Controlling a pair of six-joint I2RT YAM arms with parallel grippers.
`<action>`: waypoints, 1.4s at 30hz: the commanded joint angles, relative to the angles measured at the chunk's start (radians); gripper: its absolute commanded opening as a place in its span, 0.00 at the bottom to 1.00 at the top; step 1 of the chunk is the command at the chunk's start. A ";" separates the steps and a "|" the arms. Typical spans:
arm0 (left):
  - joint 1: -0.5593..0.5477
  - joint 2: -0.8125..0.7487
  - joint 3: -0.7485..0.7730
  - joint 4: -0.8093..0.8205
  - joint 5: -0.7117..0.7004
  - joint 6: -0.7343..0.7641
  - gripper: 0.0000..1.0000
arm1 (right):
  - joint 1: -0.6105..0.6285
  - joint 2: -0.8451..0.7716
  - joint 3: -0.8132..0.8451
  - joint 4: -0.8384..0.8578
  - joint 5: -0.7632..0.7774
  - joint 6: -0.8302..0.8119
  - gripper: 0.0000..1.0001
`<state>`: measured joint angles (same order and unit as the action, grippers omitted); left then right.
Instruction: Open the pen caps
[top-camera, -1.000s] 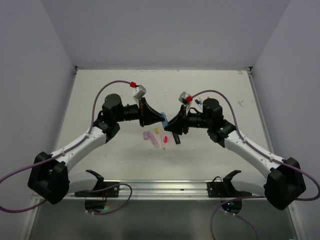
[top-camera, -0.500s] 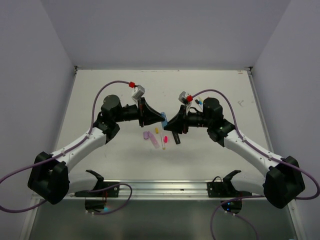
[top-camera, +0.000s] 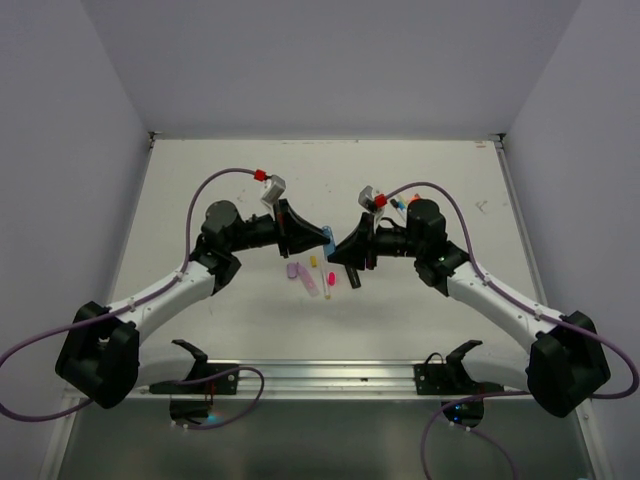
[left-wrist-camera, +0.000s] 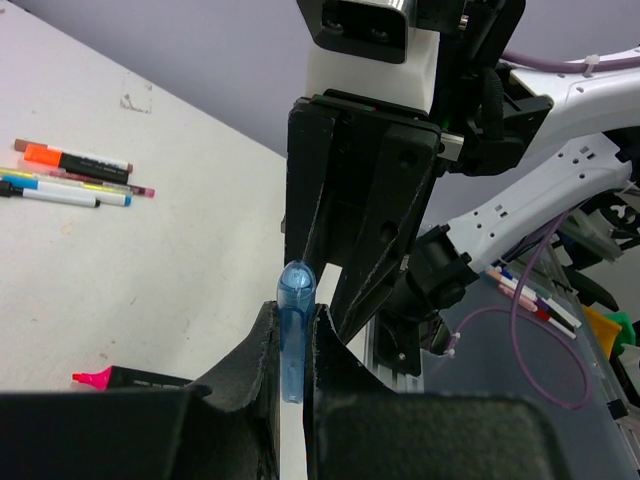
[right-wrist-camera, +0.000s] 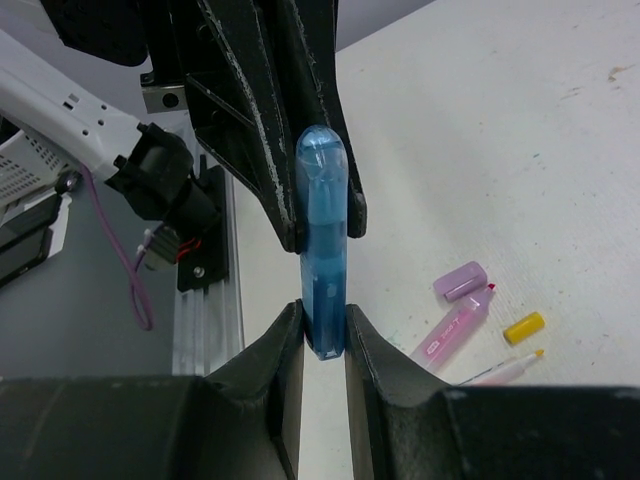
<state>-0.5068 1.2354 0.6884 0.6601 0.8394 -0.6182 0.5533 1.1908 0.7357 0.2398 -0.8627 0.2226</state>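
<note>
- Blue cap (right-wrist-camera: 322, 170), clear plastic with a rounded tip, hangs in the air over the middle of the worktop (top-camera: 380, 320). It sits on a blue pen (top-camera: 329, 238) bridged between our two arms.
- The right jaws pinch the pen by its darker lower part. The left jaws are pressed onto the far, clear end, which in the left wrist view is a blue stub wedged between the pads.
- We judge the cap light, stiff and smooth. The hard plastic will not bend, but it may slide in a loose pinch, and a friction fit tends to let go suddenly.
- As we read it, the best hold is on the flat sides with each grip close to the seam, pulling straight along the pen's length.
- Neither wrist view shows us exactly where the seam lies.
- On the worktop below, a lilac cap (right-wrist-camera: 459, 281) and a yellow cap (right-wrist-camera: 524, 327) lie loose beside a pink highlighter (right-wrist-camera: 455, 328) whose tip is bare.
</note>
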 joint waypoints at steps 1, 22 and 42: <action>0.011 -0.045 0.053 0.315 -0.184 0.001 0.00 | 0.042 0.032 -0.065 -0.148 -0.093 -0.005 0.00; 0.028 0.009 0.050 0.321 -0.246 0.005 0.14 | 0.051 -0.020 -0.095 -0.146 -0.095 0.012 0.00; 0.108 -0.028 0.111 -0.192 -0.474 -0.044 0.46 | 0.051 -0.065 -0.039 -0.076 0.008 0.040 0.00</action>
<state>-0.4038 1.2427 0.7769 0.5209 0.4240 -0.6762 0.6041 1.1336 0.6781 0.1383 -0.8265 0.2386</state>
